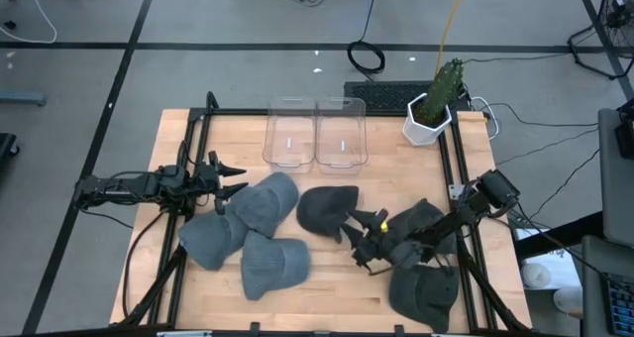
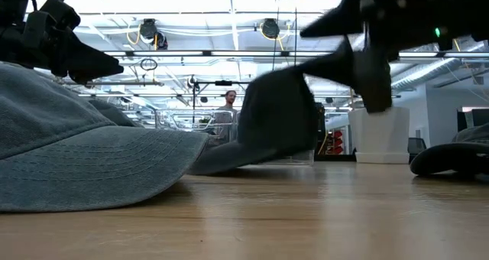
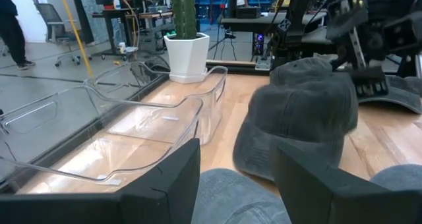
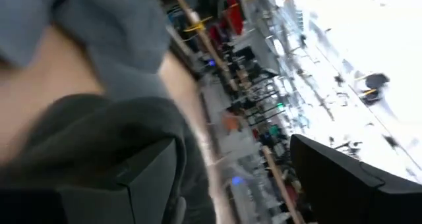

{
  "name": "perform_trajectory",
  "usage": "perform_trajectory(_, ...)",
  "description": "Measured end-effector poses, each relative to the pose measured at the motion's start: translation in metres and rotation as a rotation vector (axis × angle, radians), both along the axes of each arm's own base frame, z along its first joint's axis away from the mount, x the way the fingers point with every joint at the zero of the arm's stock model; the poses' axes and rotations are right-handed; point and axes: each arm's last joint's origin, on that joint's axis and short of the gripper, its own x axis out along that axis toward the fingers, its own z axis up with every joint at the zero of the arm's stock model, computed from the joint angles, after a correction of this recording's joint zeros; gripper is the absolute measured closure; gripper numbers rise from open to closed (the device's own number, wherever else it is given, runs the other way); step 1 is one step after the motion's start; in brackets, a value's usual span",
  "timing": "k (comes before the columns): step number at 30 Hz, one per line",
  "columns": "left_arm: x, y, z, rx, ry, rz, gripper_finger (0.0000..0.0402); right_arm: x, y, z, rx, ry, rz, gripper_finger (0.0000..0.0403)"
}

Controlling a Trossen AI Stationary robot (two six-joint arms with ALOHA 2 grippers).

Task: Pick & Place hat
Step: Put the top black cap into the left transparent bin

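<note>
From above, the right gripper [image 1: 349, 228] reaches across the table [image 1: 396, 168] to the dark hat [image 1: 328, 209] lying near the middle, just in front of the two clear bins [image 1: 315, 134]; its fingers spread at the hat's near edge, and whether they touch it I cannot tell. The left gripper [image 1: 236, 177] waits, fingers spread, at the left side beside the grey hats [image 1: 260, 230]. Another dark hat [image 1: 424, 289] lies at the right front corner, and a potted cactus [image 1: 436, 101] stands at the back right.

At table height, the dark hat [image 2: 267, 122] appears tilted up, with the right gripper [image 2: 359, 53] just beside it, fingers apart.

The left wrist shows the dark hat [image 3: 300, 118] beyond its own open fingers [image 3: 165, 184].

The right wrist shows dark fabric [image 4: 99, 132] between its parted fingers [image 4: 343, 178].
</note>
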Motion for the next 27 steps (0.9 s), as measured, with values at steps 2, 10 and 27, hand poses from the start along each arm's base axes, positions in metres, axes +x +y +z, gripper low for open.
perform_trajectory(2,0.000,0.000,0.000,0.000,0.000,0.000,0.0210,-0.001,0.001,-0.010,0.041,0.035,0.033,0.0120)
perform_trajectory(10,0.000,0.000,0.000,0.000,0.000,0.000,0.0210,-0.007,0.000,-0.037,0.298,0.127,0.145,0.0120)
perform_trajectory(27,0.000,0.000,0.000,0.000,0.000,0.000,0.0210,0.009,-0.052,-0.052,0.408,0.253,0.008,0.0120)
